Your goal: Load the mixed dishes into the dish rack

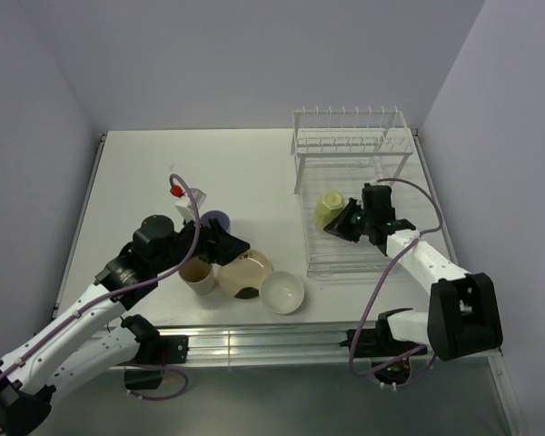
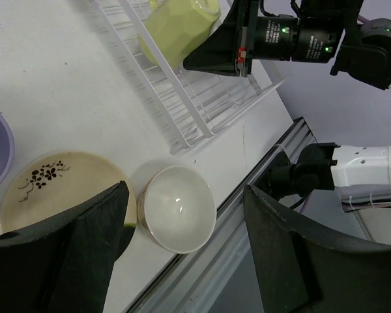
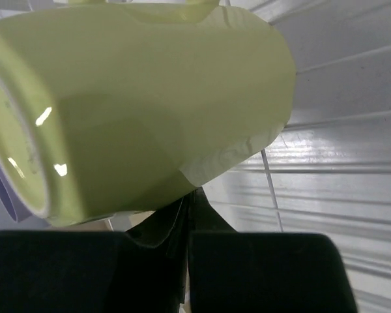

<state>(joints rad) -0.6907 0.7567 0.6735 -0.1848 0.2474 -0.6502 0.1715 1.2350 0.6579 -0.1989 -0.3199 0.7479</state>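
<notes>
The pale yellow-green mug point(image 1: 330, 209) stands upside down, tilted, on the flat grid of the white dish rack point(image 1: 381, 263). My right gripper point(image 1: 350, 221) is shut just beside it; in the right wrist view the mug point(image 3: 137, 104) fills the frame above the closed gripper point(image 3: 189, 215), with nothing between the jaws. My left gripper point(image 2: 182, 241) hangs open over the small white bowl point(image 2: 179, 208) and the cream plate point(image 2: 52, 186) with its dark floral mark. The tan tumbler point(image 1: 198, 275) and the lavender tumbler point(image 1: 216, 221) stand beside the left wrist.
The rack's upright prongs point(image 1: 350, 136) rise at the far end. A small white object with a red cap point(image 1: 175, 192) sits left of the lavender tumbler. The bowl lies close to the table's front metal rail point(image 1: 300, 341). Walls enclose both sides.
</notes>
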